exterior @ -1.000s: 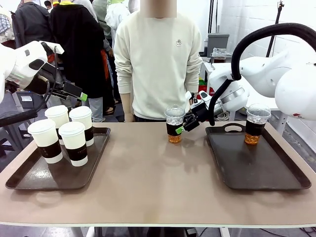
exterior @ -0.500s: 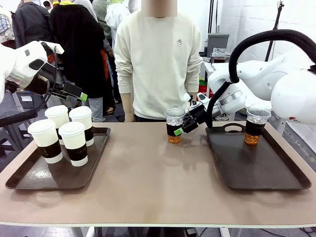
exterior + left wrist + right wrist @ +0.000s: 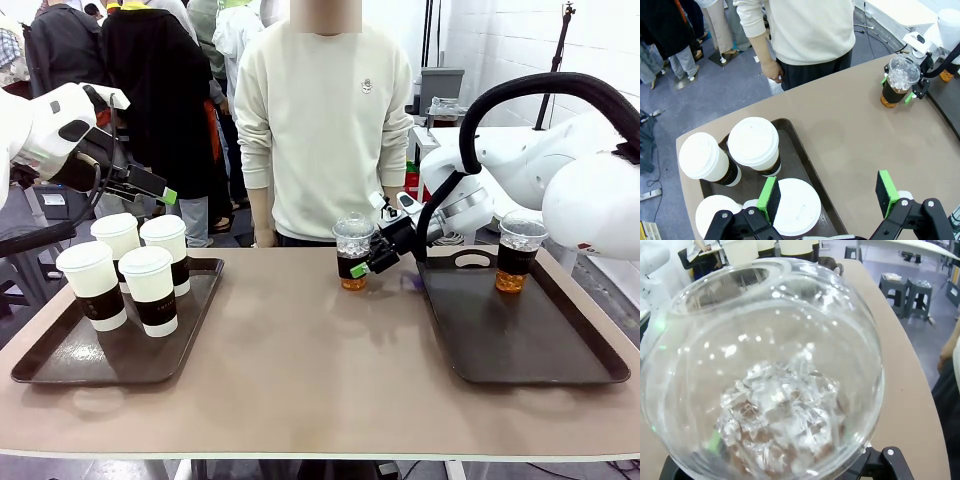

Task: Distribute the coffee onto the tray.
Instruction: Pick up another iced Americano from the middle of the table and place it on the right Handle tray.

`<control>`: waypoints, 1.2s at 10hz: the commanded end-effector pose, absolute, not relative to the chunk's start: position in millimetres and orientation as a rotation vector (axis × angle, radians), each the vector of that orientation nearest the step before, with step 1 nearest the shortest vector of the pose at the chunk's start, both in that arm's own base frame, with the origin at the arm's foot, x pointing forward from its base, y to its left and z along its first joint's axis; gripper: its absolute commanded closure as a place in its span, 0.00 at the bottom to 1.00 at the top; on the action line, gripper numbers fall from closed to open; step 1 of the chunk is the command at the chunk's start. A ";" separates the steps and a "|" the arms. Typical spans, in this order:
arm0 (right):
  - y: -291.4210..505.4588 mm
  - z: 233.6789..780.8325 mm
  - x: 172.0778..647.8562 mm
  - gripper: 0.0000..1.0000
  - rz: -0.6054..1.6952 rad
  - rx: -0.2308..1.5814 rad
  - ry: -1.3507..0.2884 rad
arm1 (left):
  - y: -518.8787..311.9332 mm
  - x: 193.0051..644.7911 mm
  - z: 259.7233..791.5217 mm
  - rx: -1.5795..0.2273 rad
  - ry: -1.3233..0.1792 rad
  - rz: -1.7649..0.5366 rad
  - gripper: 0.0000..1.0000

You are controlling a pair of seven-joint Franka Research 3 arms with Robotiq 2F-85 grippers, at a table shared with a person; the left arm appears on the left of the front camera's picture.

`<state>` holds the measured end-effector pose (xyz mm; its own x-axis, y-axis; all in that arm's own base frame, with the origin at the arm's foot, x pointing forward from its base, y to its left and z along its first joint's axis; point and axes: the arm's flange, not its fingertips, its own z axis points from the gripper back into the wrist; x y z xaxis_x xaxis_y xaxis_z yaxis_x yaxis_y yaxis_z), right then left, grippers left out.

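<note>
Two clear dome-lidded cups hold a dark-amber drink with a dark band round the middle. One iced cup (image 3: 353, 252) stands on the bare beige surface (image 3: 300, 370), near the far edge and just left of the right tray (image 3: 520, 340); in the right wrist view its dome lid (image 3: 765, 370) shows crushed ice over brown liquid. The other clear cup (image 3: 521, 250) stands in the far part of the right tray, close to the tray's far rim. Four tall white paper cups with white lids and dark brown sleeves stand bunched on the left tray (image 3: 60, 365), toward its far half: two at the back (image 3: 118, 240) (image 3: 165, 248) and two in front (image 3: 92, 285) (image 3: 150, 288).

The near half of each tray is bare, and a wide stretch of surface lies open between the two trays and toward the near edge. A person in a cream sweater (image 3: 320, 120) stands at the far side, just behind the iced cup.

The right end effector (image 3: 368, 256) reaches in level from the right, its jaws spread wide and flanking the iced cup's dark band; in the left wrist view green pads (image 3: 884, 80) sit on either side of the cup, and whether they press it I cannot tell. The left end effector (image 3: 160, 190) hangs above the paper cups, tilted downward, its jaws apart with nothing between the green pads (image 3: 768, 197).
</note>
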<state>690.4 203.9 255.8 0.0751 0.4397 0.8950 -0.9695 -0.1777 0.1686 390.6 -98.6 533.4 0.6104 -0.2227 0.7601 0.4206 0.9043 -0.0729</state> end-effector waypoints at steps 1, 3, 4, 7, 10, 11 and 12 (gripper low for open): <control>203.8 256.0 696.7 0.00 1.460 1.158 -0.721 | -97.0 390.7 533.3 -0.261 -0.831 -0.367 0.00; 203.2 256.9 695.6 0.27 1.467 1.194 -0.704 | -97.0 390.7 533.3 -0.261 -0.831 -0.367 0.00; 201.9 257.4 695.3 0.46 1.468 1.194 -0.715 | -97.0 390.7 533.3 -0.261 -0.831 -0.367 0.00; 202.4 254.3 696.2 0.46 1.457 1.174 -0.704 | -97.0 390.7 533.3 -0.261 -0.831 -0.367 0.00; 203.5 260.0 695.3 0.46 1.462 1.191 -0.732 | -97.0 390.7 533.3 -0.261 -0.831 -0.367 0.00; 205.8 273.0 692.3 0.46 1.456 1.184 -0.740 | -97.0 390.7 533.3 -0.261 -0.831 -0.367 0.00; 210.1 287.5 688.6 0.46 1.472 1.175 -0.745 | -97.0 390.7 533.3 -0.261 -0.831 -0.367 0.00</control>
